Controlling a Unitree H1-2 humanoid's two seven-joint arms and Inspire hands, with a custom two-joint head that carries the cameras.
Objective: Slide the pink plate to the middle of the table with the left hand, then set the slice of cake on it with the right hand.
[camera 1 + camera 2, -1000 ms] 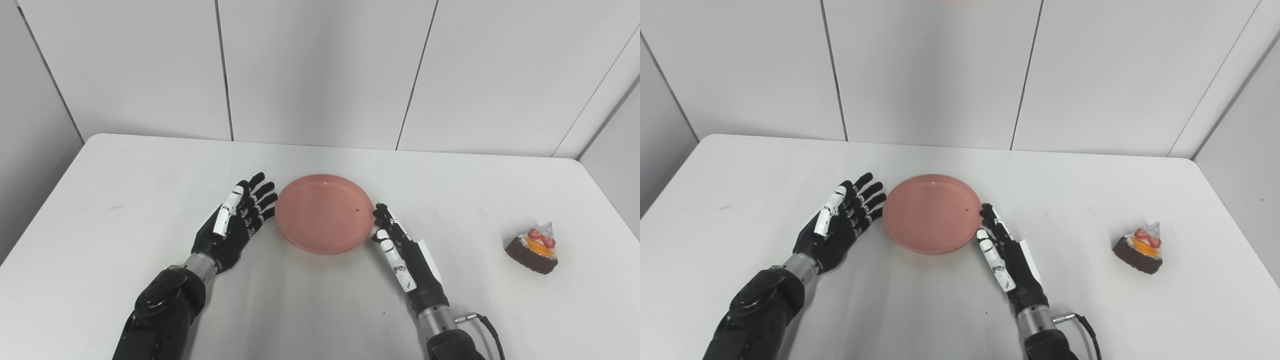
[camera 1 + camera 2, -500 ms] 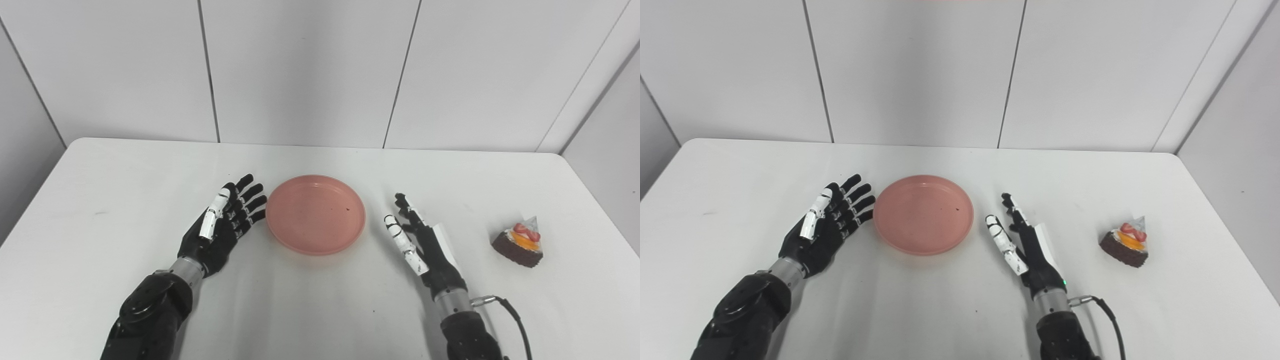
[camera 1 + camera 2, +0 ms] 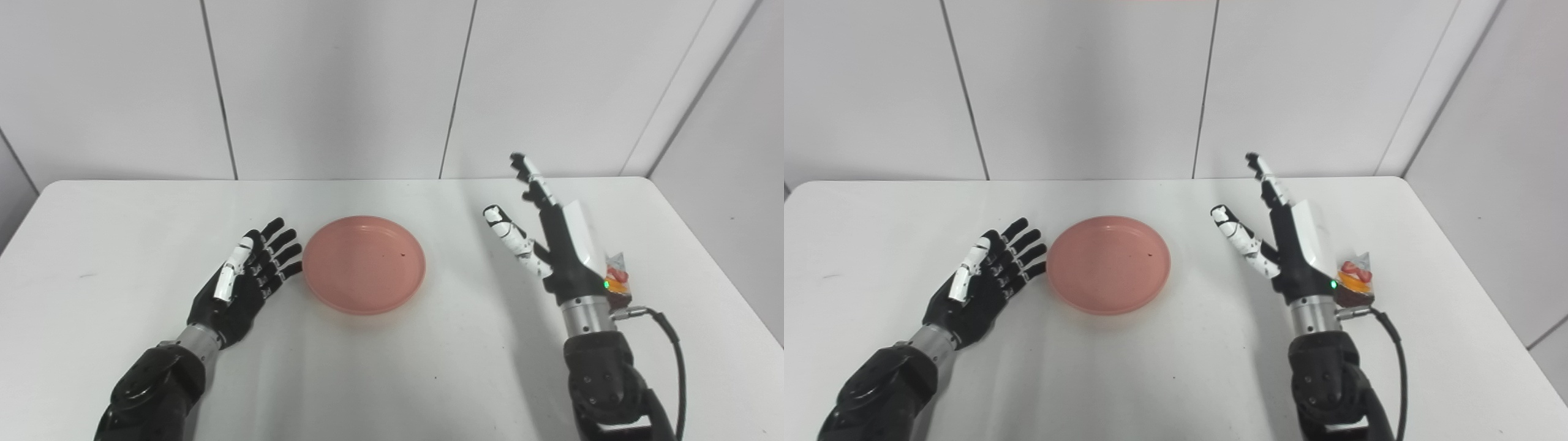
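On the white table (image 3: 122, 208) the pink plate (image 3: 364, 264) lies near the middle, with the left hand (image 3: 245, 282) flat beside it, palm up, fingers spread, empty. Raised upright, the right hand (image 3: 551, 239) is splayed and empty, partly hiding the slice of cake (image 3: 1355, 283) behind its wrist.

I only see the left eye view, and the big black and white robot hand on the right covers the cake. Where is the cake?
Observer: The right eye view shows more. The chocolate cake slice with strawberry and orange on top sits just right of the right hand, down by its wrist.
Operator: Is the hand holding it?
Observer: No. Here the cake's brown bottom shows, resting on the white table, while the fingers spread well above it.
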